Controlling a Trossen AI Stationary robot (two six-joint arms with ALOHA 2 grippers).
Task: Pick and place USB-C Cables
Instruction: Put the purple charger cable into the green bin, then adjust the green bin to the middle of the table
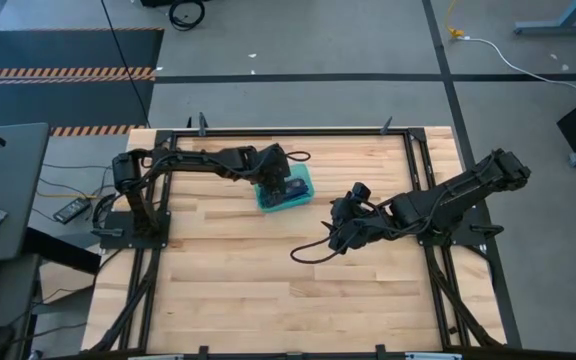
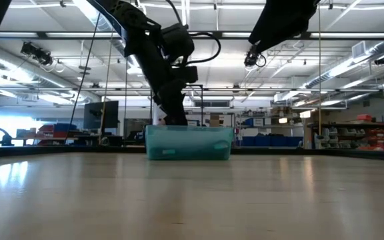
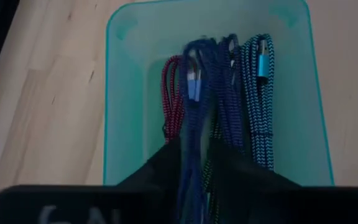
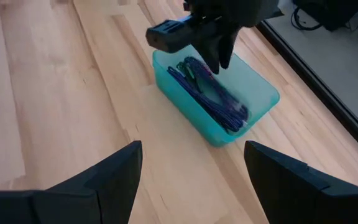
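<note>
Nearly done: the left gripper (image 3: 194,163) pinches a purple braided USB-C cable (image 3: 194,93) inside the translucent teal rectangular tray (image 3: 126,93). Beside it lie maroon (image 3: 173,93) and teal-blue cables (image 3: 260,99). The right gripper (image 4: 191,163) waits open nearby.

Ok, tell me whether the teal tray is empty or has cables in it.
Not empty. The teal tray holds several cables side by side: a maroon cable, purple cables and a teal-blue cable. The left gripper reaches into it.
</note>
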